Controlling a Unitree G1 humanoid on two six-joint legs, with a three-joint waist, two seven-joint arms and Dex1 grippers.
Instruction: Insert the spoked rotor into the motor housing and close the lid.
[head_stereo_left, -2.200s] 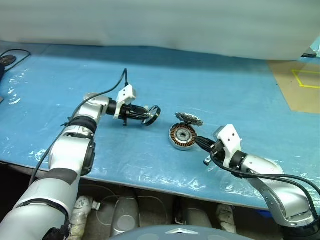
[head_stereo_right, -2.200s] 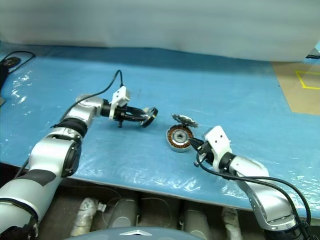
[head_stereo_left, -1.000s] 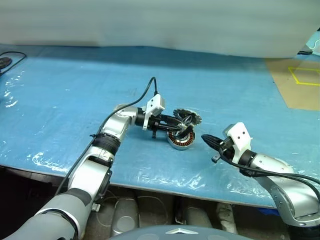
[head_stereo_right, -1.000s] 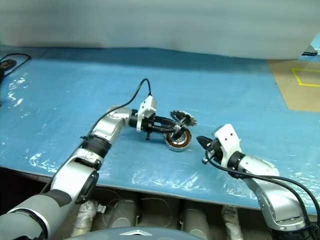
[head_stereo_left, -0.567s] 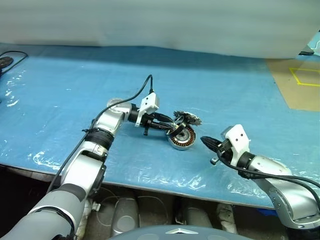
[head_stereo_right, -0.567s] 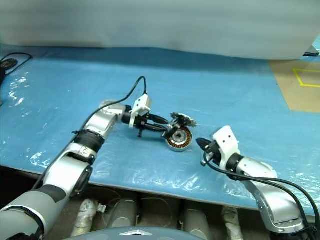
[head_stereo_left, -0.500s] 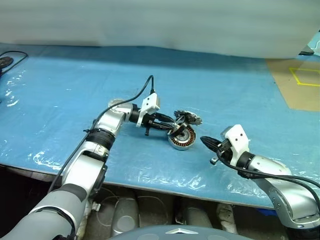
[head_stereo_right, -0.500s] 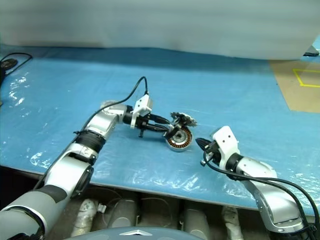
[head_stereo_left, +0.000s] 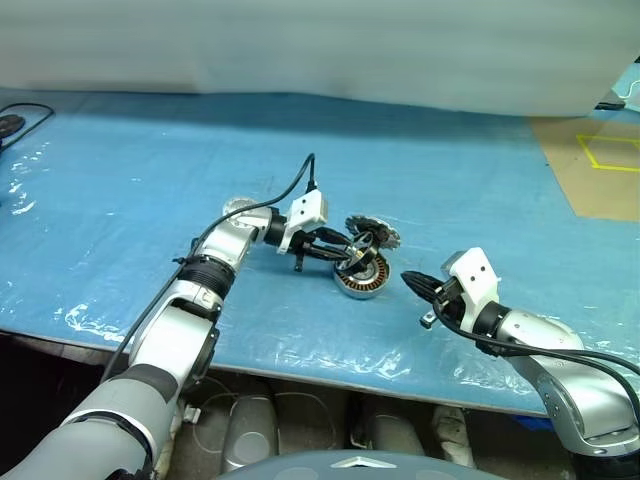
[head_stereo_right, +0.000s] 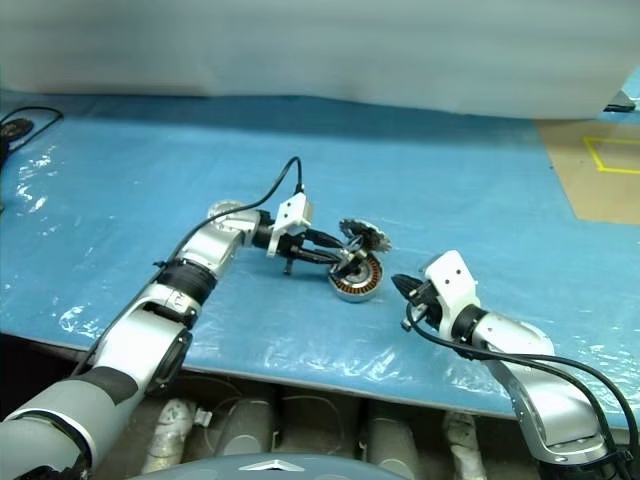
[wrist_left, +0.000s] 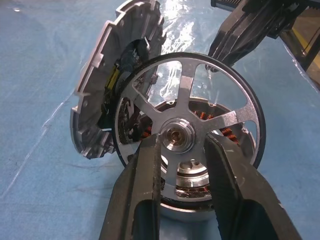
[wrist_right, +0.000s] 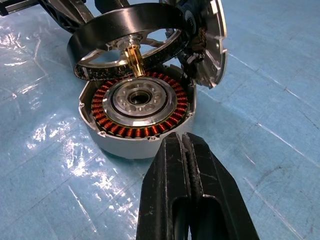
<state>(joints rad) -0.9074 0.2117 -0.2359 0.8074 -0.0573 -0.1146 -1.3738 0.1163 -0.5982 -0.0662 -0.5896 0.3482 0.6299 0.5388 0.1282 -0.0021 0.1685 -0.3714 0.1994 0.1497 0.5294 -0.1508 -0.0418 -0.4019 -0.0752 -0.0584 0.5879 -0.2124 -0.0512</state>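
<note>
My left gripper (wrist_left: 183, 141) is shut on the spoked rotor (wrist_left: 235, 117), its two fingers pinching the silver hub. The black-rimmed rotor (wrist_right: 125, 27) hangs tilted just above the motor housing (wrist_right: 137, 117), its brass shaft pointing down toward the housing's centre bore. The housing (head_stereo_left: 366, 280) stands on the blue sheet with its copper windings showing. The lid (wrist_right: 214, 37) stands raised at the housing's far rim, behind the rotor. My right gripper (wrist_right: 184, 139) is shut and empty, its tips close to the housing's near wall without touching it.
A blue plastic sheet (head_stereo_left: 480, 180) covers the table, whose front edge (head_stereo_left: 300, 365) runs close below the arms. A brown board with yellow tape (head_stereo_left: 600, 170) lies at the far right. A black cable (head_stereo_left: 20, 110) sits at the far left.
My left wrist has turned a little, tilting the rotor over the open housing. The right arm has drawn back a little from the housing.
</note>
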